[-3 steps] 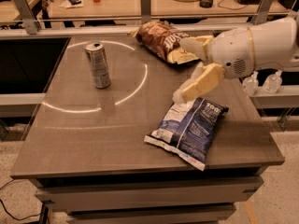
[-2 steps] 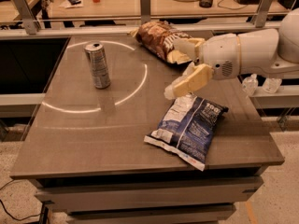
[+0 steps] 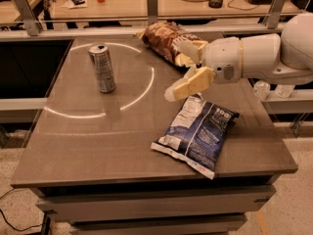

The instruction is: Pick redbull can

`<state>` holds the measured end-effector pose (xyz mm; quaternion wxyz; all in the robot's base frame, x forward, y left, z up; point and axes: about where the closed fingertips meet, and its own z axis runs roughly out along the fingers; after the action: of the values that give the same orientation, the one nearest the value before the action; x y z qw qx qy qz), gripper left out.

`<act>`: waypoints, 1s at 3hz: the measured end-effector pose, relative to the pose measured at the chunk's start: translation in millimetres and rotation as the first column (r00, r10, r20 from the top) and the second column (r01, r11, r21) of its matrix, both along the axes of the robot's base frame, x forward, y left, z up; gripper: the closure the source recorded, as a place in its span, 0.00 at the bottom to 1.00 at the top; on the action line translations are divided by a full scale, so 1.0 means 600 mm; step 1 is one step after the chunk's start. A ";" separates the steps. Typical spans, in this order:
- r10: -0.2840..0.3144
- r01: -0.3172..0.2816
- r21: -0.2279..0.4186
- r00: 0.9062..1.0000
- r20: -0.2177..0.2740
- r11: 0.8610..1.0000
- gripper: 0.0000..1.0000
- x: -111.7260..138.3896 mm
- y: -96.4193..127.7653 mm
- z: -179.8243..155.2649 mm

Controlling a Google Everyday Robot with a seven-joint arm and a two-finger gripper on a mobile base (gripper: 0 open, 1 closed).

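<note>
The redbull can [image 3: 102,68] stands upright on the left half of the grey table [image 3: 88,141], a slim silvery can with bluish panels and a pull-tab top. My gripper [image 3: 177,68] comes in from the right on a white arm, above the table's middle right. Its two cream fingers [image 3: 188,83] are spread apart and hold nothing. The gripper is well to the right of the can, with open tabletop between them.
A brown chip bag [image 3: 164,42] lies at the table's back, just behind the gripper. A dark blue chip bag [image 3: 196,132] lies at the front right, below the gripper. A railing and a desk with clutter run behind the table.
The gripper and arm have moved left, toward the can. The can and both bags have not moved.
</note>
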<state>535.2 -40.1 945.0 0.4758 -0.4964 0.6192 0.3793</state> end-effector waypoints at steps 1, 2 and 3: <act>-0.003 0.003 0.008 1.000 0.007 1.000 0.00 0.007 0.030 -0.015; -0.011 0.011 0.021 1.000 0.025 1.000 0.00 0.022 0.080 -0.031; -0.018 0.016 0.051 0.999 0.050 0.999 0.00 0.041 0.136 -0.044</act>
<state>559.7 41.3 918.4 0.5068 -0.4882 0.6014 0.3782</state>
